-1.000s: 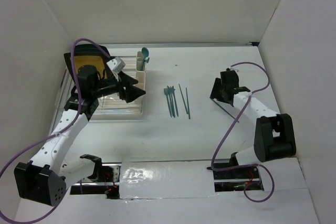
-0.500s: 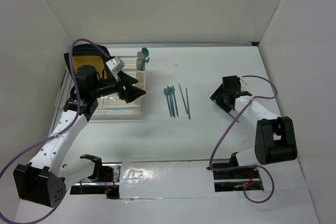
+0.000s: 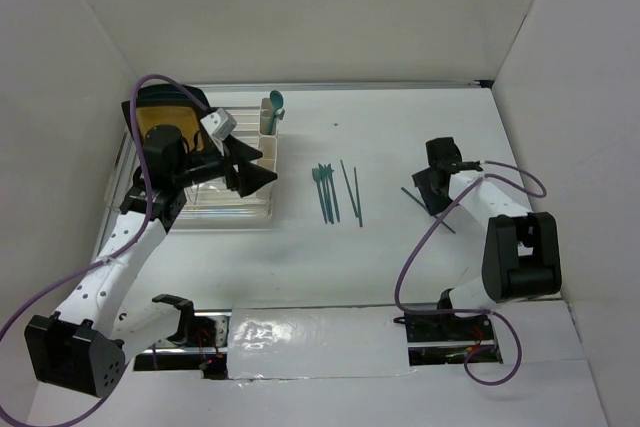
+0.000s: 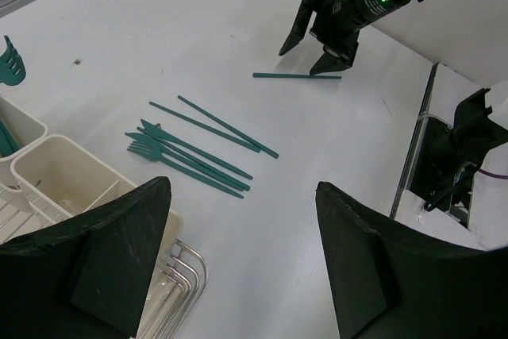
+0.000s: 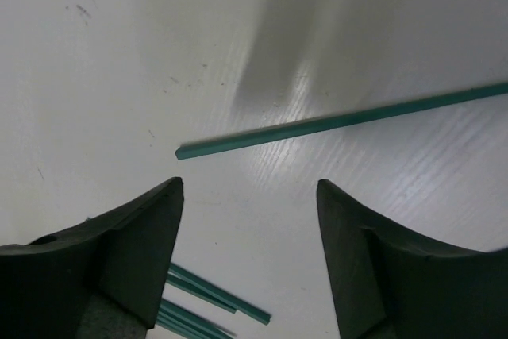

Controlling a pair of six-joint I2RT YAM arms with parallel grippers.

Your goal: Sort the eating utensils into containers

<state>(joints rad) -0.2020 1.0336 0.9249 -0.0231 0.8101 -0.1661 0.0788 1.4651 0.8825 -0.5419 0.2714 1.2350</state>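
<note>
Just beyond the right fingers (image 5: 119,252), spread wide and empty, one teal utensil (image 5: 341,121) lies flat on the table (image 5: 119,53). Near the cream containers (image 4: 55,166), the left fingers (image 4: 373,275) gape open too, holding nothing; other utensils (image 4: 190,156) lie clustered nearby.

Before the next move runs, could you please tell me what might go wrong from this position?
1. The thin teal plastic stick lies flat on the white table just off the open right gripper; closing could pinch past it or flick it away.
2. The bundled teal plastic forks lie tightly side by side, so picking one may drag its neighbours.
</note>
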